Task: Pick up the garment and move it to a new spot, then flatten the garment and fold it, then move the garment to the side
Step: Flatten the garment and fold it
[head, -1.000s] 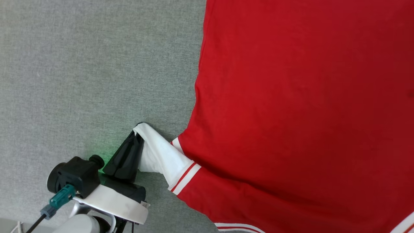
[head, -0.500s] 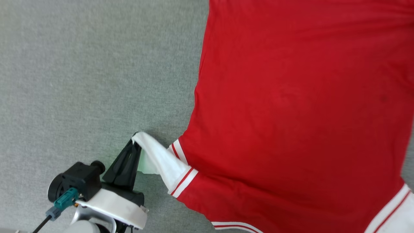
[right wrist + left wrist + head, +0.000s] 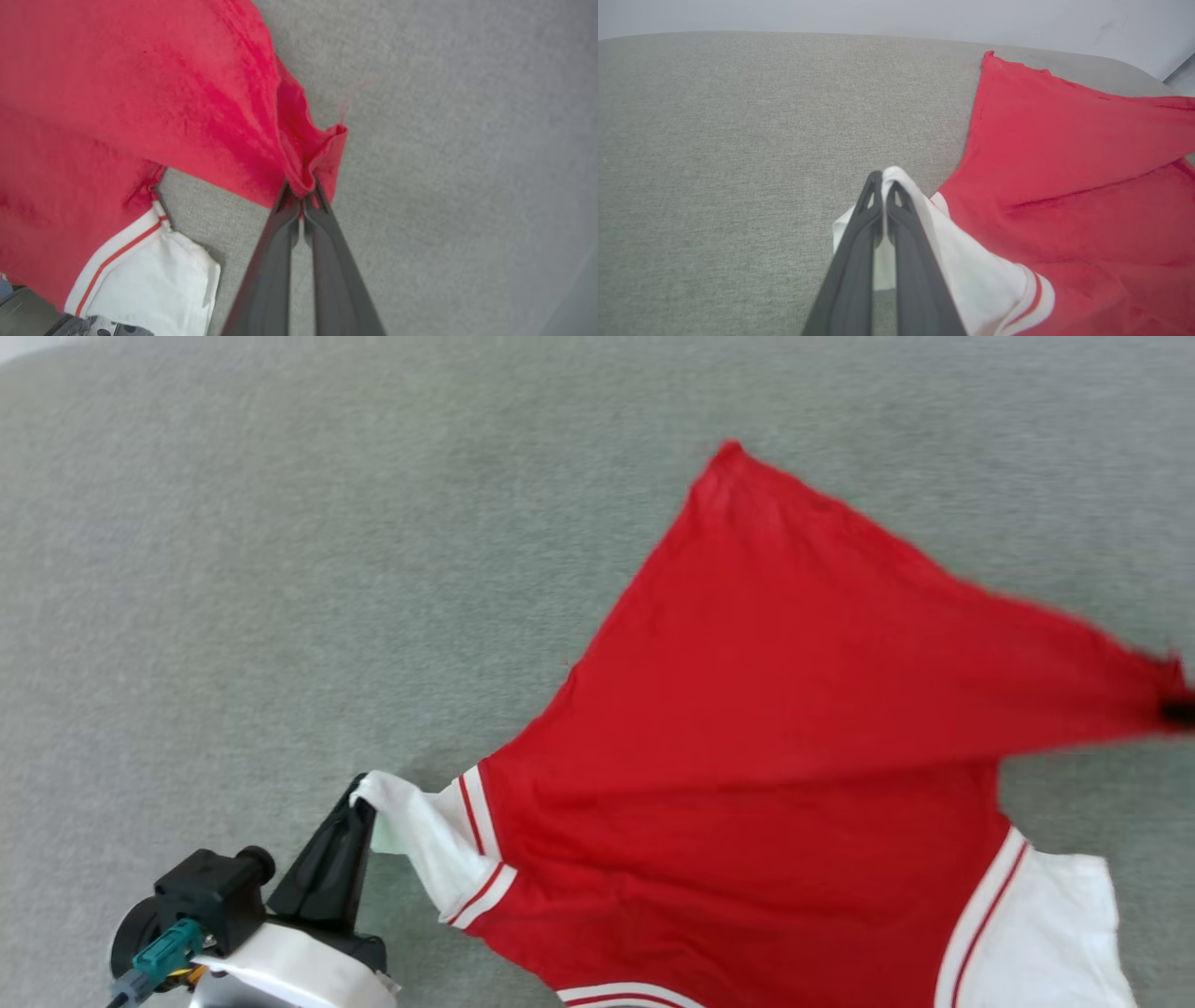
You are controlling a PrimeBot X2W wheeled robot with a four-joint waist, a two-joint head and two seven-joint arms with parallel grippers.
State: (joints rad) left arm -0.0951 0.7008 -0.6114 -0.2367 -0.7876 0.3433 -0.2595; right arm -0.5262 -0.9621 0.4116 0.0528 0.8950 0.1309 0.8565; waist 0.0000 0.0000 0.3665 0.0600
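Nearest, lower left of head view: left gripper [image 3: 358,800], jaws pressed together on the cuff of a white sleeve [image 3: 411,835], cloth pinched right at the tips. Probably an anchor hold, to keep that shoulder low and fixed. Next out: red jersey T-shirt [image 3: 794,737], plain red side up, spread on the grey fabric surface [image 3: 280,569], with striped trim [image 3: 990,915] at the shoulders and the other white sleeve [image 3: 1046,924] lying flat and free. Further right: right gripper [image 3: 302,191], closed tight on a bunched hem corner [image 3: 322,149], raised and drawing the cloth taut across the body. Looks like a stretch to flatten, or the start of a fold. Farthest: opposite hem corner [image 3: 728,453], pulled to a point, likely by that tension. Judged stage: flatten/fold, not yet moved aside. Risk: thin tip pinch slipping off under pull.
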